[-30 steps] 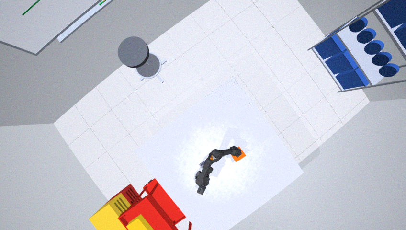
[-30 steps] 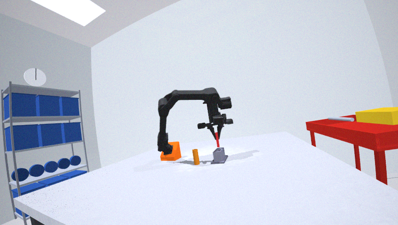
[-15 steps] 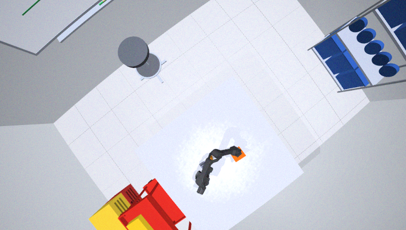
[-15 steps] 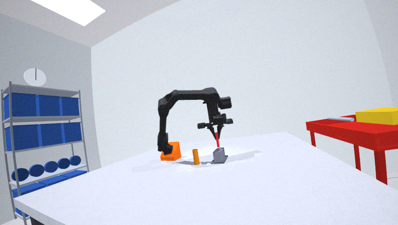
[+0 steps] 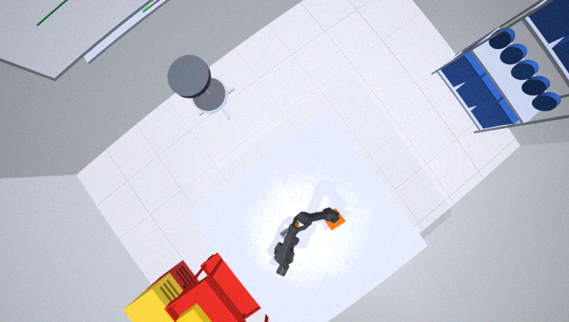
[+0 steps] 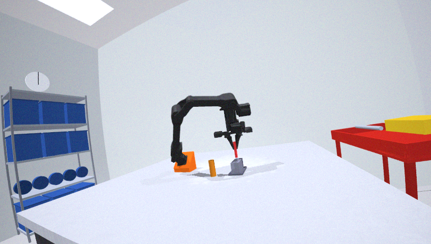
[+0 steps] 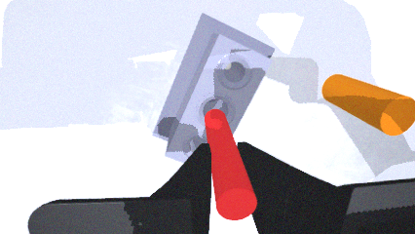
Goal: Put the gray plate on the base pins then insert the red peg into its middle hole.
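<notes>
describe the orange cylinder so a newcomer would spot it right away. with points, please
On the white table (image 6: 193, 208), look between the black arm's orange base block (image 5: 334, 224) (image 6: 189, 161) and the gray block (image 6: 236, 166) (image 7: 195, 88) below the red peg (image 6: 235, 149) (image 7: 229, 166). The slim, darker orange cylinder (image 6: 212, 168) (image 7: 362, 103) stands there upright, round and by itself, unlike its boxy neighbours.

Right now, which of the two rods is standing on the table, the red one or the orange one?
The orange rod: it stands on the table, while the red peg is held up between the jaws.
</notes>
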`<state>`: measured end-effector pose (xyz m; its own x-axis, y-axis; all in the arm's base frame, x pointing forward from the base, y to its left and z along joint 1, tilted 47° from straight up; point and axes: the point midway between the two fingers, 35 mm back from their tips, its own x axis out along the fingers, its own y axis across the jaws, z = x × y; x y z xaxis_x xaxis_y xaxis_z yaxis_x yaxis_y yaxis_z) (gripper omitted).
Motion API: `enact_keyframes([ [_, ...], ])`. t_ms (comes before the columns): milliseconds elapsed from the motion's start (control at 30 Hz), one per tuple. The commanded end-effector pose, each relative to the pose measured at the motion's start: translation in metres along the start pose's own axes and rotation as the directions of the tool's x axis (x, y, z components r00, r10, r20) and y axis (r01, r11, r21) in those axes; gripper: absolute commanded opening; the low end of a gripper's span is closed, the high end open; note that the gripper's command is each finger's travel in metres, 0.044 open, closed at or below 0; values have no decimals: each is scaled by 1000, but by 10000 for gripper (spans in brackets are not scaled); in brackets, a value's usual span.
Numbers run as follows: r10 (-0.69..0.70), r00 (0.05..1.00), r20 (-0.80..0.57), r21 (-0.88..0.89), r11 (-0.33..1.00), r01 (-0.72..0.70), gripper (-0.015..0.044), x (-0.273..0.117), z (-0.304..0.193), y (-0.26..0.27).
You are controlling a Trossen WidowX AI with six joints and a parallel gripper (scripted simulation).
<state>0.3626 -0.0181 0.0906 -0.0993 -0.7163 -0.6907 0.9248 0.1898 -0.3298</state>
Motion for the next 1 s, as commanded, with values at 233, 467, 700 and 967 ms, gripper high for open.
enact_keyframes([
  [233, 1, 1000, 3, -1, 1000, -1, 0, 7, 1, 0],
  [467, 1, 1000, 7, -3, 1000, -1, 0, 16, 3, -1],
  [700, -4, 1000, -1, -2, 1000, 4, 0, 14, 1, 0],
  [967, -4, 1000, -1, -2, 1000, 4, 0, 14, 1, 0],
])
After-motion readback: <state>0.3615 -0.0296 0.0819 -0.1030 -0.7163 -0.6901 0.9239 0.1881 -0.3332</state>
